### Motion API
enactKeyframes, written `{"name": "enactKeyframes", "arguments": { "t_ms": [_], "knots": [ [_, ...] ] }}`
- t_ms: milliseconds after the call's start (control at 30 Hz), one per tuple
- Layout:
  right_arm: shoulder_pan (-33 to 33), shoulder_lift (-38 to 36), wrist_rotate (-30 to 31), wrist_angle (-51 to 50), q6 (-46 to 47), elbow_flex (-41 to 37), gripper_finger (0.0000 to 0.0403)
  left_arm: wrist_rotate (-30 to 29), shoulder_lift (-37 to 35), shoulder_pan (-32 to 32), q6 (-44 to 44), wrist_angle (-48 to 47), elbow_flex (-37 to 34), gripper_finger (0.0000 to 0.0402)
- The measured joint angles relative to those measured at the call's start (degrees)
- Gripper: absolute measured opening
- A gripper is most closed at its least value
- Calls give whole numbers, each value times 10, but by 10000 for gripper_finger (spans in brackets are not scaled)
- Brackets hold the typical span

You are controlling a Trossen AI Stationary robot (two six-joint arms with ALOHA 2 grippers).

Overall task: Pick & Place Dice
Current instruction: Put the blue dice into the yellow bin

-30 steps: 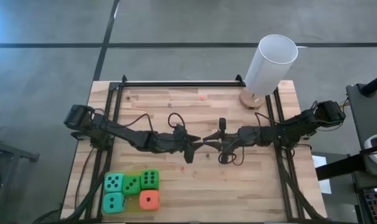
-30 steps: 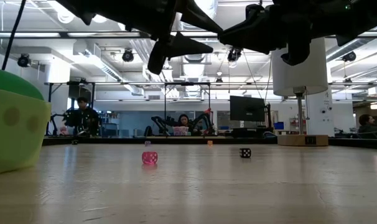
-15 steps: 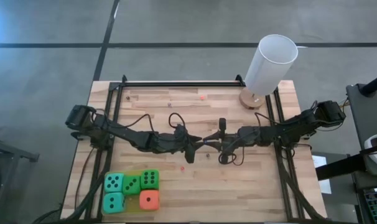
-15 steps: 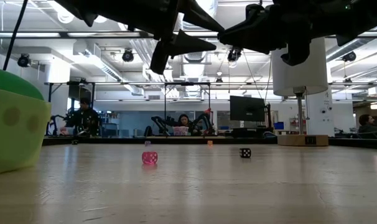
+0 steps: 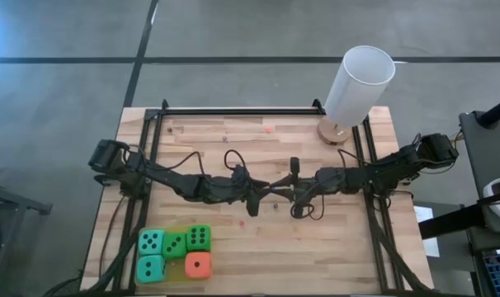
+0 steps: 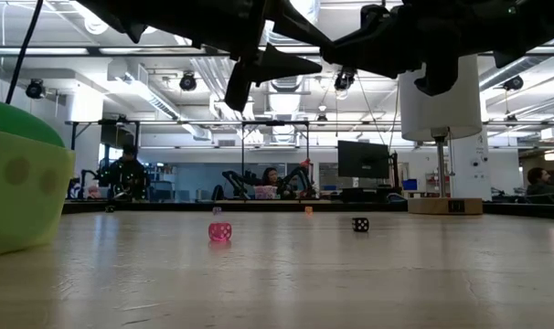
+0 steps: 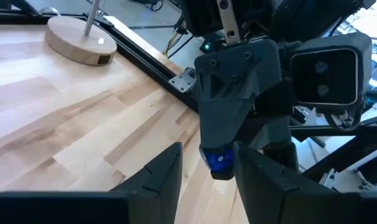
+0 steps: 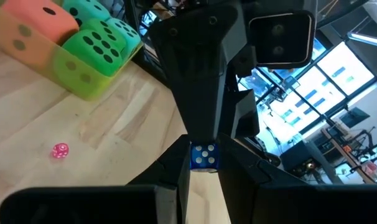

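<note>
Several soft dice, teal (image 5: 151, 242), green (image 5: 199, 238) and orange-red (image 5: 198, 265), lie packed together at the table's near left corner; no gripper touches them. Both arms meet level above the table's middle. My right gripper (image 8: 204, 167) is shut on a tiny blue die (image 8: 204, 157) with white pips. My left gripper (image 7: 207, 169) faces it, open, with one finger on each side of that die (image 7: 217, 160) and of the right gripper's fingertips. The white cylinder (image 5: 359, 82) stands on a round wooden base (image 5: 333, 130) at the far right. My right gripper pinches the tiny blue die by two opposite faces (image 8: 195, 158) between its fingertips. The fingers come level from the table's right. The die is lifted clear, high above the tabletop. My left gripper: I cannot tell whether its fingers (image 7: 167, 174) touch the die.
Tiny loose dice lie on the wood: a pink one (image 6: 219, 231) and a black one (image 6: 360, 224) under the grippers, and an orange one (image 5: 267, 129) near the far rail. Black frame rails (image 5: 233, 110) run along the far, left and right sides.
My left gripper's fingers have drawn somewhat closer together around the blue die. Both arms have stayed where they were, and the die has not moved.
</note>
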Motion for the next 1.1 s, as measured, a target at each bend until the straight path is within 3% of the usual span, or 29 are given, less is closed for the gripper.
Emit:
{"name": "enactKeyframes", "arguments": {
  "t_ms": [1100],
  "knots": [
    [0,0,-2,-1,0,5,66,-1,0,-3,-22,21,-1,134]
  ]
}}
